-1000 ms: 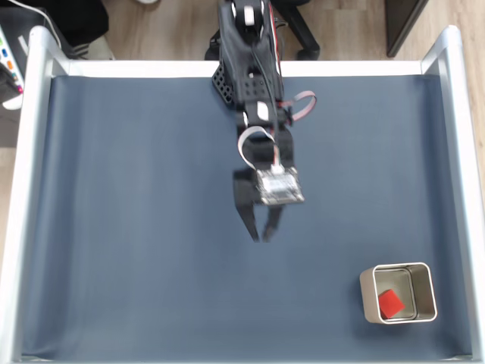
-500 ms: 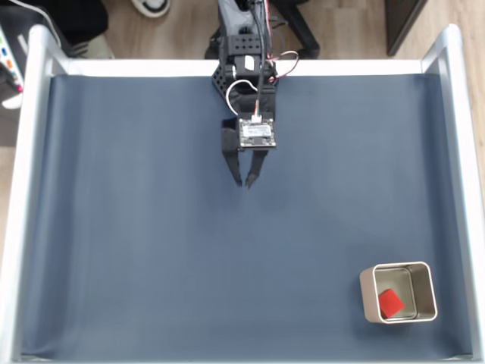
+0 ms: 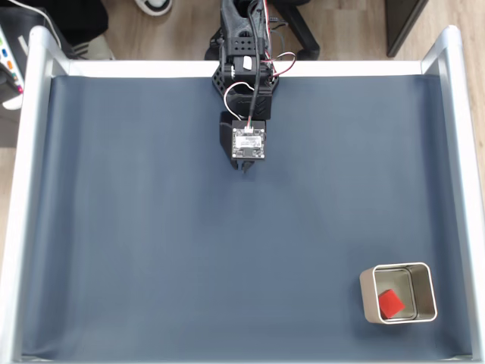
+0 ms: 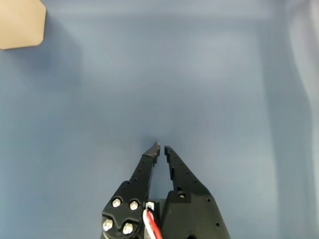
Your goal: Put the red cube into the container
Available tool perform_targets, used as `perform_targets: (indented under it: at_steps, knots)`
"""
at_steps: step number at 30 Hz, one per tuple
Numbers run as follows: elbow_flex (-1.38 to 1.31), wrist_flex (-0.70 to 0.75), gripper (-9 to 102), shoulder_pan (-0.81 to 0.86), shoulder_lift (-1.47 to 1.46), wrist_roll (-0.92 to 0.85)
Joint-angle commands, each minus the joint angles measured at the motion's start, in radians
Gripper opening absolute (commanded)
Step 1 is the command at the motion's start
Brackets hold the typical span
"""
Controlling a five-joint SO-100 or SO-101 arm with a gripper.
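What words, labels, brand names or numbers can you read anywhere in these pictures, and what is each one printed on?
No text can be read.
The small board on the arm's wrist in the fixed view carries tiny dark markings, too small to read.
The red cube, the container, the blue mat and the gripper show no lettering.

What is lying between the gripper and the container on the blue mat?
Nothing: in the fixed view, only bare blue mat lies between the gripper and the container, which holds the red cube.
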Motion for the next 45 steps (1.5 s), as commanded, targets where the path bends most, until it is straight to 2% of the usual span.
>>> perform_targets:
  at_steps: [1, 6, 10, 45]
  knots:
    - [-0.003, 0.075, 0, -0.037, 0.012, 0.023]
    - [-0.003, 0.164, 0, -0.037, 0.012, 0.071]
    - [-0.003, 0.245, 0, -0.038, 0.012, -0.015]
    - [-0.003, 0.245, 1, -0.041, 0.014, -0.011]
